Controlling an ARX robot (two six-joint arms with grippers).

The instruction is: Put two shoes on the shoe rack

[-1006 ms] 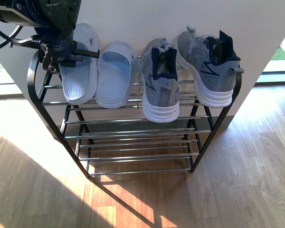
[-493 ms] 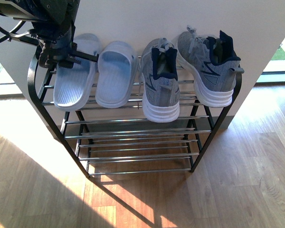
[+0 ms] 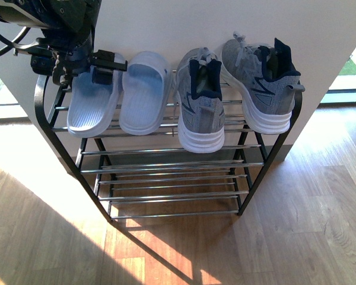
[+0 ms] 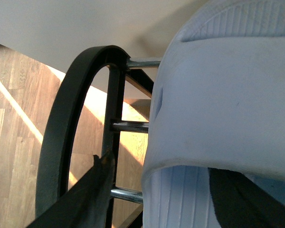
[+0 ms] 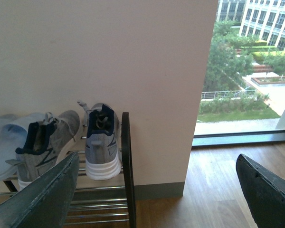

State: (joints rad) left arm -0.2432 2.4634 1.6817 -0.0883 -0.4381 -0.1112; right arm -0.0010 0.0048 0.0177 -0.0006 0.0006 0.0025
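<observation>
Overhead, the left gripper (image 3: 86, 66) jaws spread astride a ribbed rubber slide (image 3: 92, 101) on chrome rods (image 3: 166, 151).

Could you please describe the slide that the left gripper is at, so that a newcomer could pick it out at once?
Find the shoe rack against the wall; its top tier holds four shoes. The leftmost is the pale blue slide, beside the black side frame, under the left gripper. Its twin to the right has no gripper over it, and the other two are grey sneakers.

Perhaps an apartment: shoe rack (image 3: 166, 172), wood floor (image 3: 308, 225).
</observation>
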